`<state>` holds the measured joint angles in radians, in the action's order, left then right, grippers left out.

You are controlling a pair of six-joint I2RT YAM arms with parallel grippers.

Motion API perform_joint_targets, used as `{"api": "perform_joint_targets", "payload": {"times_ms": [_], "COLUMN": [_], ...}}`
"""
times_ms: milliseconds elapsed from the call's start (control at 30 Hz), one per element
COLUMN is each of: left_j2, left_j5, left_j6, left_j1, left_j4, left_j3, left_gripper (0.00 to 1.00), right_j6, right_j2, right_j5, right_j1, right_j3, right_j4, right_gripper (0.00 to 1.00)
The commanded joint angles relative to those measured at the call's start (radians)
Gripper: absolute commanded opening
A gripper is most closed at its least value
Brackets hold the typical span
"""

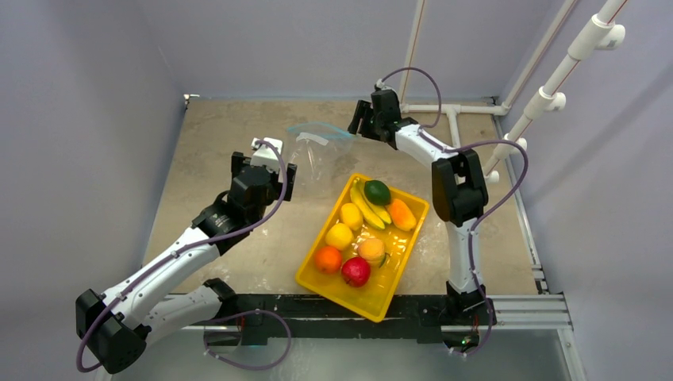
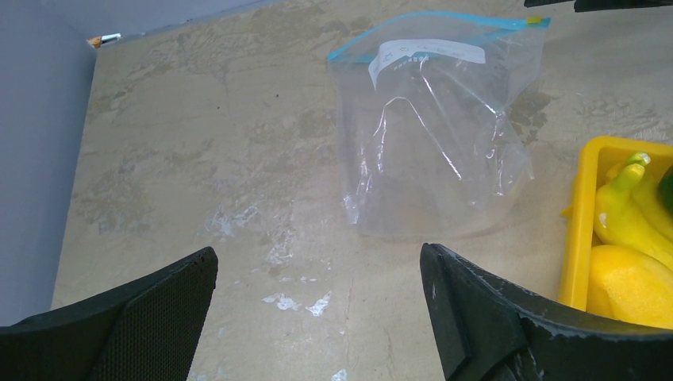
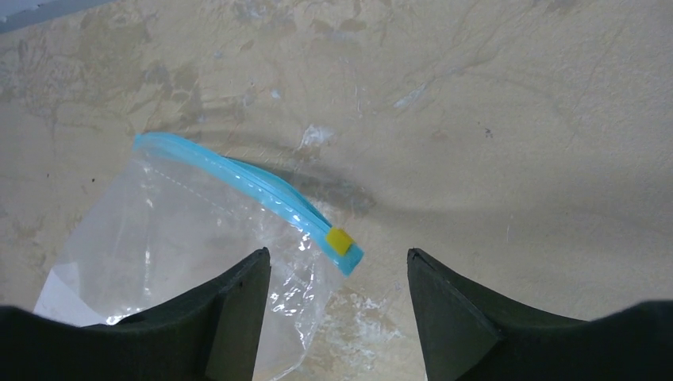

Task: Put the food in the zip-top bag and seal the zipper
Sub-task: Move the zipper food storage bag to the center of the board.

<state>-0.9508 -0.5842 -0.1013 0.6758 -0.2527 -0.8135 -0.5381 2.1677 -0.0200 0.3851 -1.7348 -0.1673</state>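
The clear zip-top bag [image 1: 321,155] lies on the table at the back centre, empty, with its teal-blue zipper [image 1: 317,129] along the far edge. The zipper's yellow slider [image 3: 340,240] sits at the strip's end, between my right fingers. My right gripper [image 3: 340,266] is open just above that corner of the bag [image 3: 167,238]. My left gripper [image 2: 317,266] is open and empty, just left of the bag. The food, bananas [image 1: 367,208], avocado [image 1: 378,191], mango [image 1: 401,213], lemons [image 1: 340,236], orange [image 1: 327,259], peach [image 1: 371,250] and apple [image 1: 355,271], lies in the tray.
The yellow tray [image 1: 397,278] stands right of centre, toward the near edge; its corner shows in the left wrist view [image 2: 578,230]. White pipes [image 1: 548,87] run along the back right. Grey walls close in the table on the left and back.
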Motion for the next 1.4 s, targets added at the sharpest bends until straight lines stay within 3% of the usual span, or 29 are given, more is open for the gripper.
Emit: {"api": "perform_joint_targets", "payload": {"times_ms": [0, 67, 400, 567, 767, 967, 1367], "left_j2": [0.006, 0.009, 0.012, 0.014, 0.016, 0.016, 0.023], "left_j5": [-0.011, -0.014, -0.016, -0.016, -0.013, -0.003, 0.000], "left_j6": [0.020, 0.020, 0.022, 0.021, 0.021, 0.018, 0.014], "left_j1": [0.003, 0.005, 0.004, 0.004, 0.004, 0.004, 0.004], "left_j4": [0.024, 0.023, 0.023, 0.023, 0.023, 0.024, 0.021], "left_j3": [0.000, 0.000, 0.000, -0.001, -0.001, -0.001, -0.001], "left_gripper": [0.97, 0.97, 0.97, 0.97, 0.97, 0.97, 0.97], "right_j6": [0.019, 0.015, 0.013, 0.014, 0.004, -0.108, -0.346], "right_j2": [0.014, 0.026, 0.051, 0.020, -0.073, -0.226, -0.398], "right_j5": [0.066, 0.074, 0.118, 0.122, 0.121, 0.134, -0.006], "right_j1": [-0.011, -0.011, -0.012, -0.012, -0.010, 0.009, 0.215], "right_j3": [-0.050, -0.050, -0.048, -0.006, 0.125, 0.334, 0.550], "right_j4": [0.033, 0.039, 0.070, 0.100, 0.189, 0.320, 0.431], "right_gripper": [0.66, 0.64, 0.36, 0.00, 0.00, 0.00, 0.00]}}
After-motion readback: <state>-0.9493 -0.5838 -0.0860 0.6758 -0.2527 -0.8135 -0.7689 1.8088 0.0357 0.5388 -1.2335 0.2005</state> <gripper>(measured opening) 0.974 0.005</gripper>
